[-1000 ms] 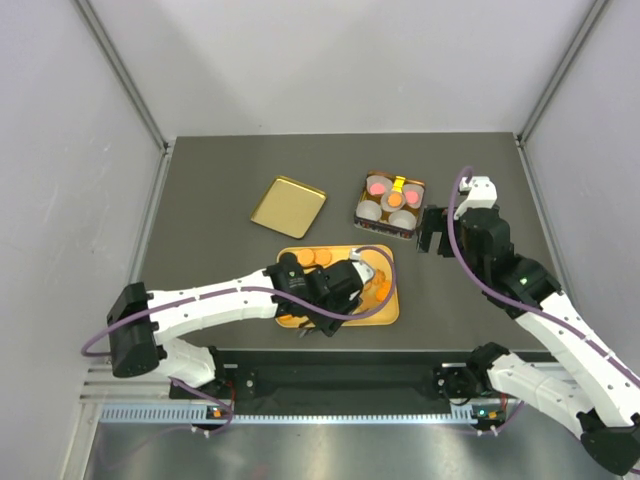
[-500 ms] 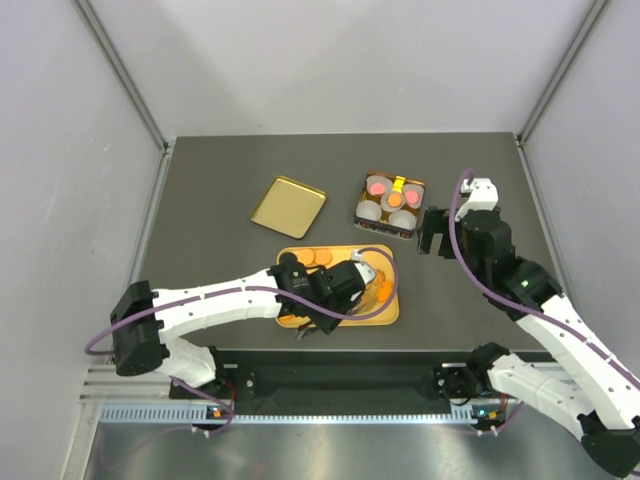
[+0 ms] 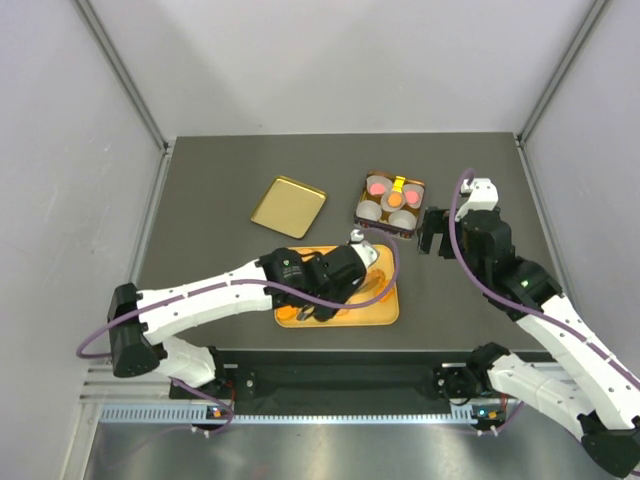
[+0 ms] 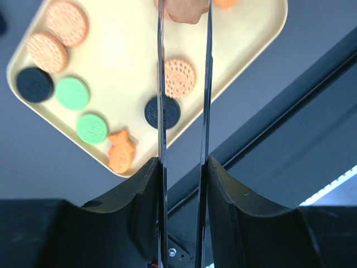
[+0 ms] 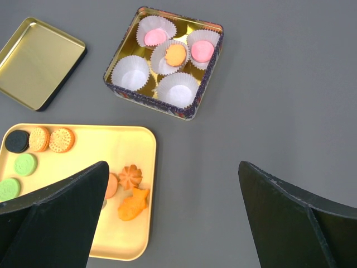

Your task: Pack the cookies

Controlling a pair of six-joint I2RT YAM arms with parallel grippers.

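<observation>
L arm's over the yellow tray (image 4: 128, 56), left gripper (image 4: 184, 33) pinching one orange-brown cookie (image 4: 187, 11) by its edges btwn the thin blades, prob. so it can drop flat into a paper cup (image 5: 134, 72). Tin (image 5: 153, 101) sits beyond the tray: three cups filled, two empty. Right gripper (image 5: 173, 167) spread wide, holding nothing, parked beside the tin, likely to keep clear. Other cookies (image 4: 67, 22) lie on the tray.

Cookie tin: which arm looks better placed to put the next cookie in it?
Left. The left gripper pinches an orange-brown cookie above the yellow tray; the right gripper hangs open and empty near the tin.
</observation>
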